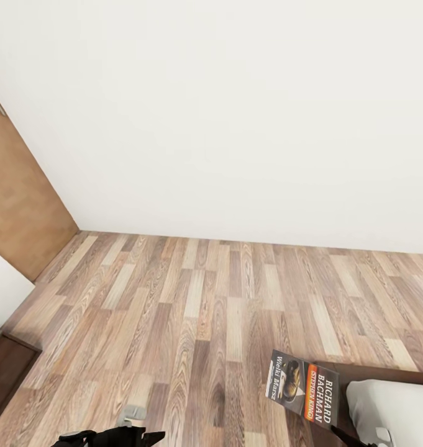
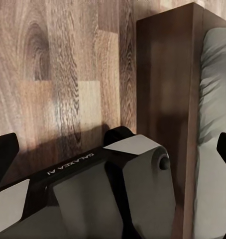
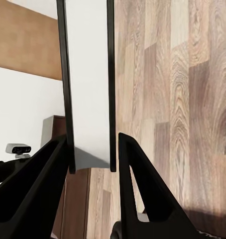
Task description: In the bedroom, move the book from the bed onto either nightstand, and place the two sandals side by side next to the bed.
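Note:
My right gripper [image 3: 90, 164] is shut on the book [image 3: 88, 74], which I see edge-on in the right wrist view as white pages between dark covers. In the head view the book [image 1: 303, 385] hangs low at the right, above the floor beside the corner of the bed [image 1: 385, 374]. Its cover shows an orange band and "RICHARD BACHMAN". My left gripper [image 2: 113, 147] is open, with its fingertips [image 2: 3, 149] wide apart beside the bed frame [image 2: 165, 99] and mattress [image 2: 217, 74]. The sandals are out of view.
Wood-plank floor [image 1: 205, 298] runs to a white wall [image 1: 236, 124]. A brown door [image 1: 18, 205] stands at the left. A dark brown wooden surface [image 1: 6, 372] lies low at the left; I cannot tell whether it is a nightstand. My left arm [image 1: 112, 437] shows at the bottom edge.

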Motion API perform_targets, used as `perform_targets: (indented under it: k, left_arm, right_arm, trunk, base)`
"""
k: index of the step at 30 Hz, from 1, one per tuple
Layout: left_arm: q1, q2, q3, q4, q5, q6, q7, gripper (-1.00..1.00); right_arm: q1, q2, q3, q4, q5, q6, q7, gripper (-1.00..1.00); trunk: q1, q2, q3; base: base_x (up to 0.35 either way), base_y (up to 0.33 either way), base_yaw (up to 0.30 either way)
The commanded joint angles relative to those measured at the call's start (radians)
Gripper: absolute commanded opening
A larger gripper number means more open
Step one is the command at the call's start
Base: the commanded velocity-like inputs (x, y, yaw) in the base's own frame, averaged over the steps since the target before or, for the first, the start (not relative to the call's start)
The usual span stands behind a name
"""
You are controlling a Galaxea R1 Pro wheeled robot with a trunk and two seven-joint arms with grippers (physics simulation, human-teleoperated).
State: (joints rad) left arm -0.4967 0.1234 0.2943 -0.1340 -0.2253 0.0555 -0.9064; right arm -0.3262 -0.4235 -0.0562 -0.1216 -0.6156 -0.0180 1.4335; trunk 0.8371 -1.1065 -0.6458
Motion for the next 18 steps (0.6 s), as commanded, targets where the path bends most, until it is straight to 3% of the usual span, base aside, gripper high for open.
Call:
perform_targets:
  k: [1, 18]
  left_arm:
    - [0.0, 0.0, 0.008, -0.001, -0.008, 0.006, -0.005, 1.0]
    - [0.0, -0.004, 0.008, 0.001, -0.006, 0.006, -0.005, 1.0]
  right_arm:
    - [-0.001, 0.0, -0.006, 0.0, 0.005, -0.002, 0.002, -1.0]
    - [-0.001, 0.0, -0.006, 0.0, 0.005, -0.002, 0.002, -1.0]
  trunk:
    - [0.0, 0.0, 0.001]
    - [0.0, 0.0, 0.028]
  base:
    - [0.0, 0.0, 0.0]
    - [0.0, 0.0, 0.0]
